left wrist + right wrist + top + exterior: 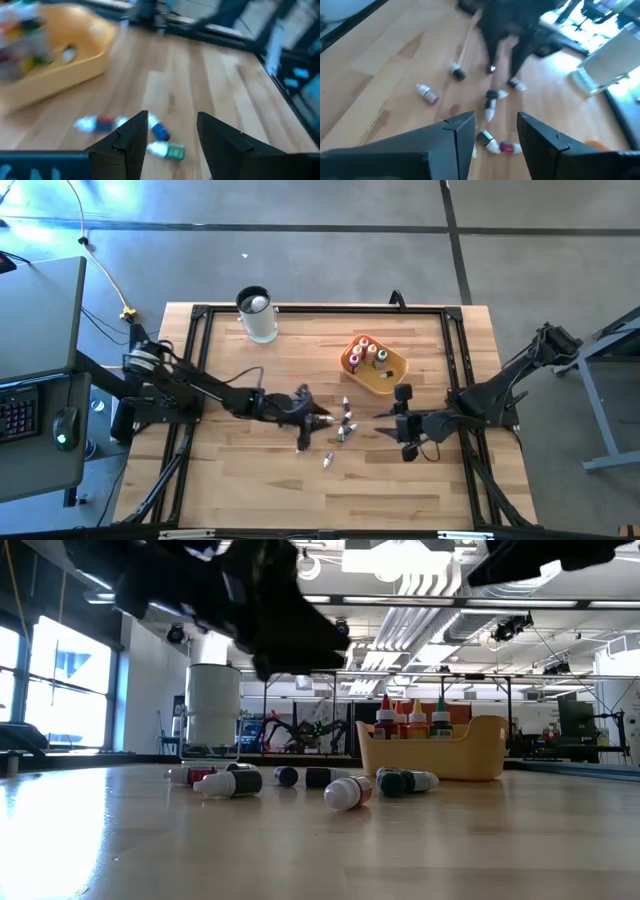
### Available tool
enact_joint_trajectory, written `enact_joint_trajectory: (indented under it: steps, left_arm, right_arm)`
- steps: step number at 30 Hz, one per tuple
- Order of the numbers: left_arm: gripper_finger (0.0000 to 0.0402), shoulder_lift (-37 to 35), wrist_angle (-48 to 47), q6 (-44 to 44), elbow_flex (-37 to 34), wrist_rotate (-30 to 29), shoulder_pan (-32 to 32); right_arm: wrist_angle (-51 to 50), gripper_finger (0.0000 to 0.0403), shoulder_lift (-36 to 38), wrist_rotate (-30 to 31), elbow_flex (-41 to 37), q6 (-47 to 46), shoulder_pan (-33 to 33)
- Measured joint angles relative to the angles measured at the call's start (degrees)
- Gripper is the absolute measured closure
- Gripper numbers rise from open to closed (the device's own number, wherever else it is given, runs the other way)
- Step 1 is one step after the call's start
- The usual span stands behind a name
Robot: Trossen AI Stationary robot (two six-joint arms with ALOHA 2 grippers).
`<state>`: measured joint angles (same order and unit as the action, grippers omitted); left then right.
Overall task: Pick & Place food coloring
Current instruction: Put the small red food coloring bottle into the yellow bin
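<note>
1. Several food coloring bottles (343, 427) lie on their sides, scattered at the table's middle.
2. One bottle (327, 462) lies apart, nearer.
3. Others (368, 354) stand upright, far right.

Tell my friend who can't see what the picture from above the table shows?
Two dark robot arms reach toward little bottles lying scattered mid-table, the left gripper and right gripper both open and empty. More bottles stand in a yellow tray behind them, and a white cup stands near the far edge.

Blurred bottles in the tray (75, 65), left arm (230, 600) cut off above
</note>
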<state>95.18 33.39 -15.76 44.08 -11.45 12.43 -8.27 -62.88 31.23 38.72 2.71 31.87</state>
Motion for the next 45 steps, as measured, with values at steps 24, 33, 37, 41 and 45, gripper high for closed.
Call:
enact_joint_trajectory:
  steps: [24,33,37,41,45]
  left_arm:
    - [0.0231,12.8,-40.8,-9.1,21.6,-5.3,-0.1]
    - [0.0231,15.9,-41.8,-4.0,21.4,-6.8,-0.1]
    - [0.0231,16.6,-41.9,-4.1,21.5,-7.4,-0.1]
    - [0.0232,16.5,-42.2,-4.0,21.5,-5.9,-0.1]
    - [0.0232,16.5,-41.6,-4.0,21.5,-5.8,-0.1]
  right_arm:
    - [-2.6,0.0265,9.1,2.9,0.0,-4.2,6.2]
    - [-2.7,0.0265,9.1,2.7,0.0,-4.2,6.2]
    - [-2.7,0.0265,9.1,2.7,0.0,-4.2,6.2]
    - [-3.1,0.0265,9.1,2.4,0.0,-4.6,6.2]
    - [-3.6,0.0265,9.2,-0.8,0.0,-8.3,6.2]
